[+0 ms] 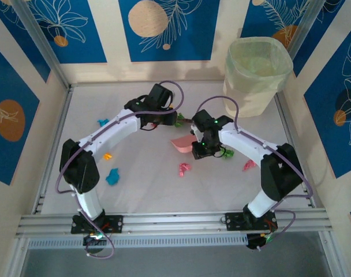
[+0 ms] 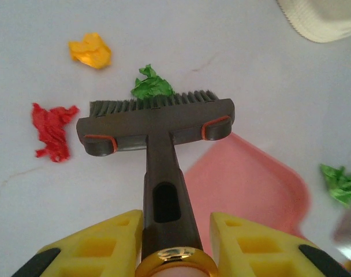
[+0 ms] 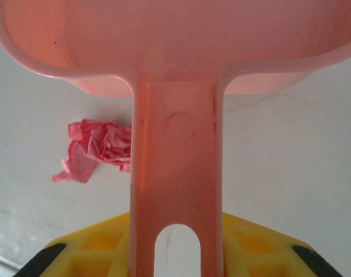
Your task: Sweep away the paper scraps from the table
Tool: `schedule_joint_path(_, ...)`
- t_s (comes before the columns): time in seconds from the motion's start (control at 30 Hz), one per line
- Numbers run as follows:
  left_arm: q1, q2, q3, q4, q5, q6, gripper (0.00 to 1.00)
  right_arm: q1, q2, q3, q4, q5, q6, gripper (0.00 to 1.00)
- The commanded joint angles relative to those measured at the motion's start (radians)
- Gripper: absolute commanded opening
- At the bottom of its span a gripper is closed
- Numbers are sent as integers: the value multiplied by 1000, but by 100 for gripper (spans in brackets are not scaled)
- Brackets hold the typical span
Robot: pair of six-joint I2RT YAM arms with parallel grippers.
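Mid-sweep, it seems: the left gripper (image 2: 176,234) clamps the brush (image 2: 155,121), the right gripper (image 3: 176,245) the dustpan (image 3: 164,46) — next, the green scrap (image 2: 151,88) beyond the dustpan's mouth needs pulling in.

Two robot arms, the left arm (image 1: 106,134) and the right arm (image 1: 245,141), each built of white tubular links joined by bulky black joint housings (image 1: 80,170). A thin purple cable (image 1: 58,180) loops along each. Small green lights (image 1: 202,122) glow on the right arm's wrist. The left gripper (image 2: 175,222) and right gripper (image 3: 175,231) have chunky yellow fingers (image 2: 100,245) moulded with square hollows, with black inserts at the outer corners.
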Motion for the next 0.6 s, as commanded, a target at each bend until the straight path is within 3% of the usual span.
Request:
schedule_joint_path(0.0, 3, -10, 71, -50, 118, -46, 0, 0, 23, 11, 42, 45, -32, 0)
schedule_joint_path(0.33, 41, -27, 116, -133, 285, -66, 0, -68, 29, -81, 169, 43, -40, 0)
schedule_joint_path(0.57, 75, -86, 98, -108, 261, -101, 0, -35, 62, -102, 213, 98, -26, 0)
